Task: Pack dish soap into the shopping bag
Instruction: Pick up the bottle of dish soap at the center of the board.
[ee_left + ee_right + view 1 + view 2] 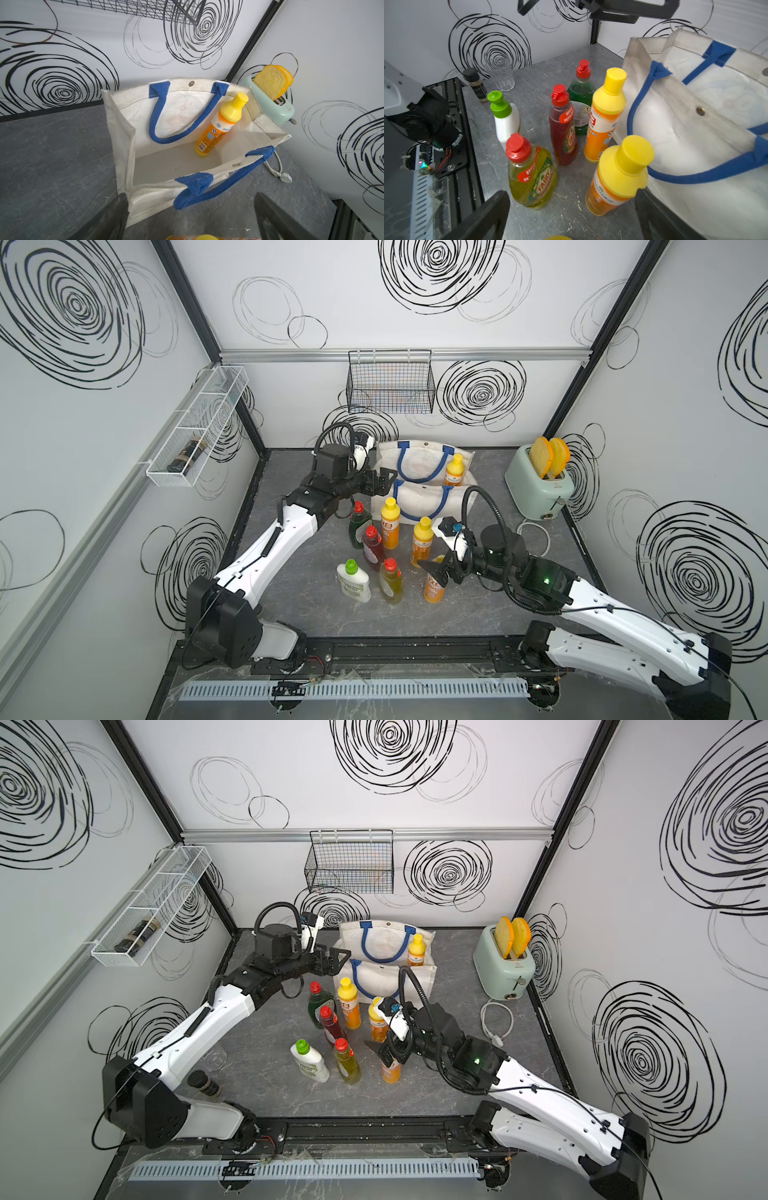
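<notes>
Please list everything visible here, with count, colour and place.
shopping bag: one, off-white, blue handles, back centre.
orange bottles: four, yellow caps; one in bag, three before it.
red-capped bottles: three, dark green, red, yellow-green; before the bag.
white bottle: one, green cap, front.
toaster: one, mint green, back right, two bread slices inside.
wire basket: one, black, back wall.
wire rack: one, white, left wall, dark jar inside.
glass: one, clear, table's left.
small jar: one, dark lid, by the glass.
cable: one, white, by toaster.
left end effector: open, beside the bag.
right end effector: open, over the front orange bottle.
</notes>
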`<state>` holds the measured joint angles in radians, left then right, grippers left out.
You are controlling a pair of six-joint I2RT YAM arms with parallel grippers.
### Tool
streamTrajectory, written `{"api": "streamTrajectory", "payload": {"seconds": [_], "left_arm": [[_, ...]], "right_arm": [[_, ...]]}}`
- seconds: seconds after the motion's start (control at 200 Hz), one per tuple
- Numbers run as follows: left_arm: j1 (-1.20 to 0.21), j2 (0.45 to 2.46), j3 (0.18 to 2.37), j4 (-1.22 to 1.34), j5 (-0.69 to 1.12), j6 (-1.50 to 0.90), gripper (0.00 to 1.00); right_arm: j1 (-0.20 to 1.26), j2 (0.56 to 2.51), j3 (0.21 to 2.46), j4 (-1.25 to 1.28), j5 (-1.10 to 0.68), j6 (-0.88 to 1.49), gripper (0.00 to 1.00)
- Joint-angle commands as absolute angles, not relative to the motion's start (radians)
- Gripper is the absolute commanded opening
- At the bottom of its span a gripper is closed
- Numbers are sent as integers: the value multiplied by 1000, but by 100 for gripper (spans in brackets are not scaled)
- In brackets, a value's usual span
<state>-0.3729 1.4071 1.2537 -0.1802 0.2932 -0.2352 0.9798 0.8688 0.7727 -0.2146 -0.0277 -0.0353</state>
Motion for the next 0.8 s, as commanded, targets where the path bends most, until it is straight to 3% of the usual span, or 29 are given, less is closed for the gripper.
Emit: {"api": "streamTrajectory", "payload": {"seconds": [0.0, 0.315, 0.795], "left_arm": [[-365, 1396, 1251, -159, 270, -219, 96], [-365, 1406, 1250, -153, 293, -236, 96], [-367, 1408, 1250, -153, 298, -238, 96]], "right_arm": [[1000, 831, 781, -171, 31, -11, 100], [1011, 798, 772, -247, 83, 51, 98], [1009, 764, 728, -298, 126, 120, 84]]}}
